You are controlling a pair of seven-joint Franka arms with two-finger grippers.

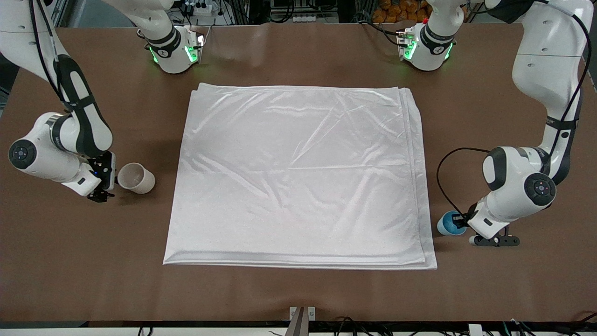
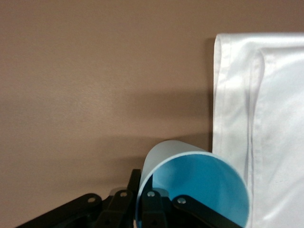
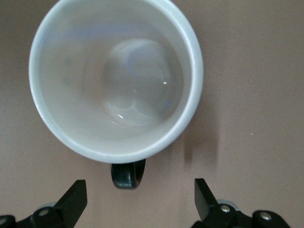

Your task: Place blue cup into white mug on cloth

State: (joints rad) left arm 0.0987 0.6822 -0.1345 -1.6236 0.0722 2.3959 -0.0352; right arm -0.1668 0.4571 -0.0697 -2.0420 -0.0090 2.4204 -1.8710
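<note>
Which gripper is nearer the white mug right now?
Right. The right gripper sits beside the white mug, jaws open around its handle. The left gripper is at the blue cup, past the cloth.

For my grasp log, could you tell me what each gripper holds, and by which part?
Left gripper grips the blue cup by its rim wall. Right gripper is open by the white mug, holding nothing.

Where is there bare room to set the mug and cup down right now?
The cloth carries nothing, so its whole middle is free. It is crowded only off its two ends: the white mug by the right gripper, and the blue cup at the left gripper, beside the cloth's edge.
</note>
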